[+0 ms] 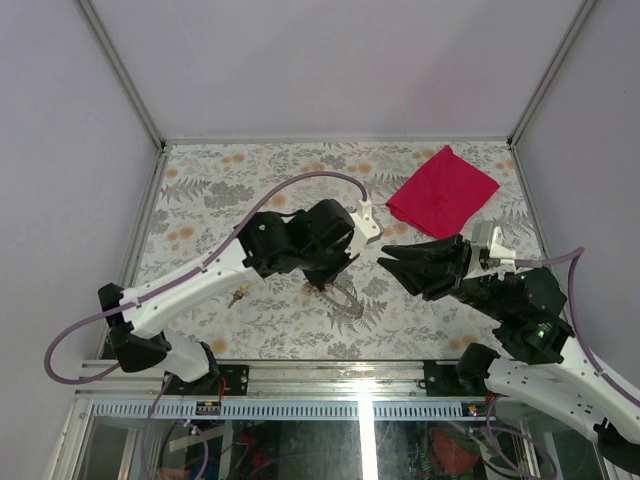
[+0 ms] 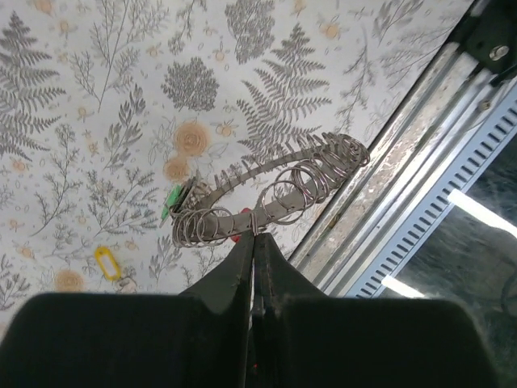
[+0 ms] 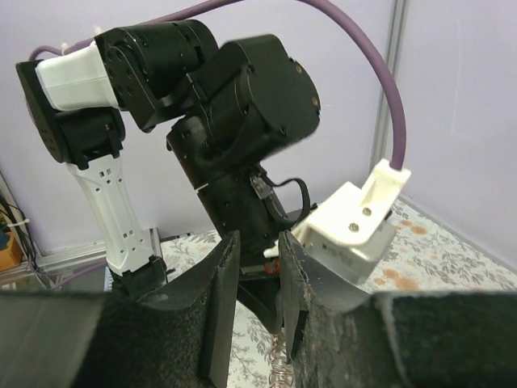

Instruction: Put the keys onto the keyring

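Observation:
The keyring [image 2: 275,182] is a curved metal strip strung with several wire rings, and it hangs well above the flowered table. My left gripper [image 2: 255,236] is shut on one of its rings; in the top view, the left gripper [image 1: 327,282] points down with the keyring [image 1: 347,297] below it. A bit of red [image 2: 234,237] shows at the fingertips, mostly hidden. A yellow-headed key [image 2: 106,261] lies loose on the table, left of the left gripper. A green tag [image 2: 172,202] hangs at the strip's end. My right gripper [image 1: 384,258] is open and holds nothing, its jaws [image 3: 258,238] facing the left gripper.
A red cloth [image 1: 443,190] lies at the back right of the table. The metal rail [image 2: 420,153] at the table's near edge runs close beside the keyring. Grey walls stand on three sides.

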### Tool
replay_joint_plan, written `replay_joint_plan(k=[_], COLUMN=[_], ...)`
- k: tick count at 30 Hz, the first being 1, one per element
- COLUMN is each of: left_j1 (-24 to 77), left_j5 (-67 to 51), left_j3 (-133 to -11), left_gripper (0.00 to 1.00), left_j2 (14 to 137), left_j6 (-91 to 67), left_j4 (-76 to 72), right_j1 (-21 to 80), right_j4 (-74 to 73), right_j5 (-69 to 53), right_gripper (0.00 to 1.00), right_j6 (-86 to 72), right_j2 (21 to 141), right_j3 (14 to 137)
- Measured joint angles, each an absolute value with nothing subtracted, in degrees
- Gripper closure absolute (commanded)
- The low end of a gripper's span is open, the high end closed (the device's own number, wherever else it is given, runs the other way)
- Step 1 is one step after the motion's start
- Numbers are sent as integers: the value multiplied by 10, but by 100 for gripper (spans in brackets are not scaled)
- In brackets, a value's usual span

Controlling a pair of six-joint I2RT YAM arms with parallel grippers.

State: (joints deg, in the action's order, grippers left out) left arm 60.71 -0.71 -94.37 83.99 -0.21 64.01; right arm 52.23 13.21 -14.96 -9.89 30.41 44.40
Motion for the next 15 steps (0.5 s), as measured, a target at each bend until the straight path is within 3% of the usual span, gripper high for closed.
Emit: replay_joint_plan(k=[15], left_j1=[544], left_j5=[-32], left_j3=[-915], left_gripper=[100], left_j2=[904], left_j6=[-2], left_j4=[648], right_j1=[522], right_j4=[55], right_j5=[-123], right_gripper=[67], right_j6=[-81], right_j2=[270], right_j3=[441])
